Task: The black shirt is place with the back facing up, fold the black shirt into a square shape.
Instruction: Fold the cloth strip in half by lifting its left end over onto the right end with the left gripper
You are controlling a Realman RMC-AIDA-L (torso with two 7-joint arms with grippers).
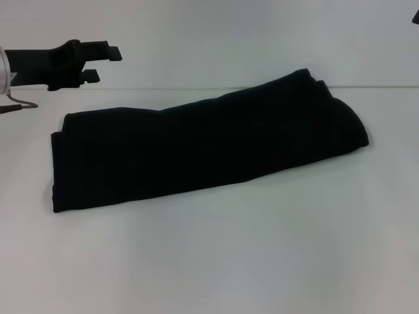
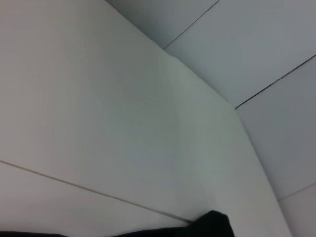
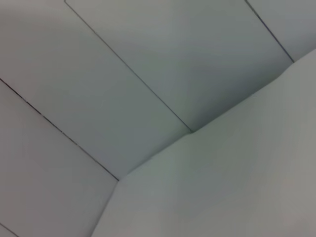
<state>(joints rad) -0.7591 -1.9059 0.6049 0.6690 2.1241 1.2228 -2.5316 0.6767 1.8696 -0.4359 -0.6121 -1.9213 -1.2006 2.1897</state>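
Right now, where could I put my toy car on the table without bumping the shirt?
The wide bare strip of table in front of the black shirt, nearest the robot, is the roomiest. There is also bare table past the shirt's right end. The far left corner is tighter: the left gripper hangs there with open fingers, above the shirt's left end.

A white table [image 1: 216, 261] spreads before me, plain and smooth. Beyond its far edge I see a grey wall [image 3: 123, 64] crossed by thin dark seams. A thin grey cable [image 1: 19, 104] hangs from my left arm at far left.
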